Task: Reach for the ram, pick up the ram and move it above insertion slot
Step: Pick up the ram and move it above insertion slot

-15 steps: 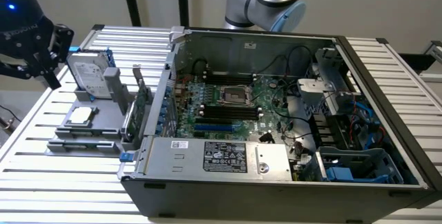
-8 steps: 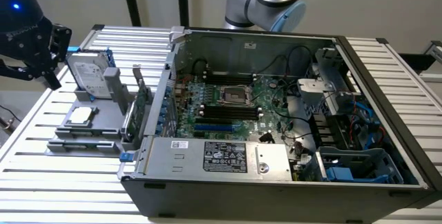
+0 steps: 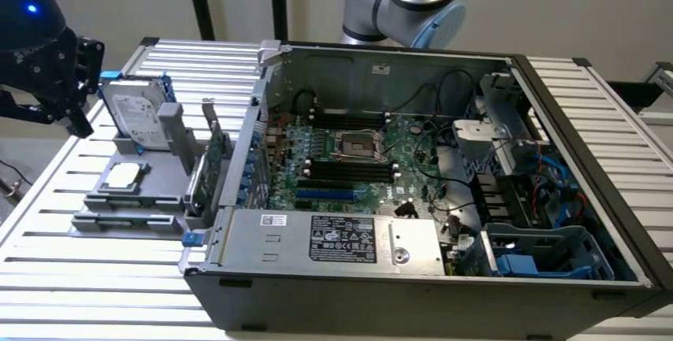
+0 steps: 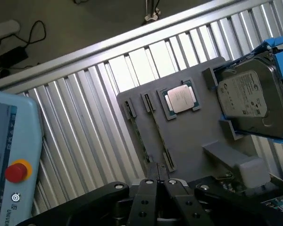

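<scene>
The ram stands on edge in a slot of the grey fixture plate, showing as a thin line between two small holders; a second thin stick runs beside it. My gripper hovers above the near end of these sticks with its fingers together and nothing between them. In the exterior view my gripper hangs high at the left, above the fixture. The motherboard's long memory slots lie inside the open computer case.
On the fixture stand a silver hard drive in a blue bracket, a processor chip and a green expansion card. A teach pendant with a red button lies on the slatted metal table.
</scene>
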Controlling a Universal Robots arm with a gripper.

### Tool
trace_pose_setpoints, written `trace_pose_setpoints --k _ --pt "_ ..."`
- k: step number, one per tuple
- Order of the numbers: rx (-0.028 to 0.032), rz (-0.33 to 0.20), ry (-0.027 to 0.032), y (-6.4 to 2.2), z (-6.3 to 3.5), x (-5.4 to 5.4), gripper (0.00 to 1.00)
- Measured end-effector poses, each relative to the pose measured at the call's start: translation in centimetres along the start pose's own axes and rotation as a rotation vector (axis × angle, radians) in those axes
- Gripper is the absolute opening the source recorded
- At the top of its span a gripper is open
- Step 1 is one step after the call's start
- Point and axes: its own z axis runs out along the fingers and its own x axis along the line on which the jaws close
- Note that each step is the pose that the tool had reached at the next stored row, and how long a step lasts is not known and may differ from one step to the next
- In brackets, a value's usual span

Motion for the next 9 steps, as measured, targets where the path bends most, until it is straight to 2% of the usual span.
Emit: trace_pose_setpoints --k 9 --pt "0.0011 -0.163 0.0063 -0.01 0.13 0.0 0.11"
